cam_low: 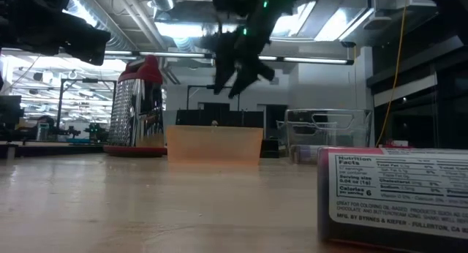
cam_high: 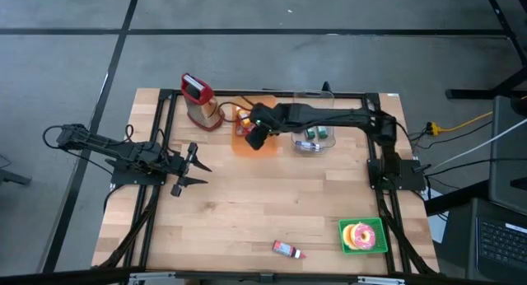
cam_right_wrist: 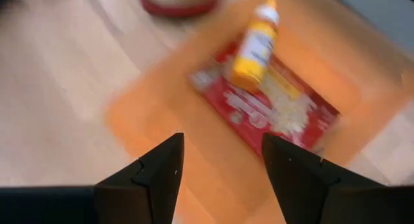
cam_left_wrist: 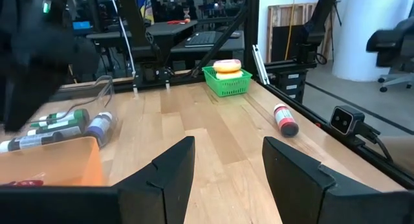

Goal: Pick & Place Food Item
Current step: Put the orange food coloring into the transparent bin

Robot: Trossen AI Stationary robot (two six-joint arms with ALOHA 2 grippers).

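Note:
An orange bin [cam_high: 240, 147] stands at the table's far middle. A yellow bottle [cam_right_wrist: 255, 43] lies in it on a flat red packet [cam_right_wrist: 275, 111]. My right gripper [cam_right_wrist: 221, 143] hangs open above the bin, tipped down toward it, and touches nothing; the low view shows my right gripper [cam_low: 238, 77] well clear of the bin's rim [cam_low: 213, 129]. A pink donut [cam_high: 360, 235] sits in a green basket [cam_high: 379, 245] at the near right. My left gripper [cam_high: 202, 171] waits open at the table's left, pointing level.
A metal grater with a red top [cam_high: 198, 100] stands just left of the bin. A clear container [cam_high: 317, 138] holding small bottles stands to the bin's right. A small red tube [cam_high: 288, 250] lies near the front edge. Bare wood fills the table's middle.

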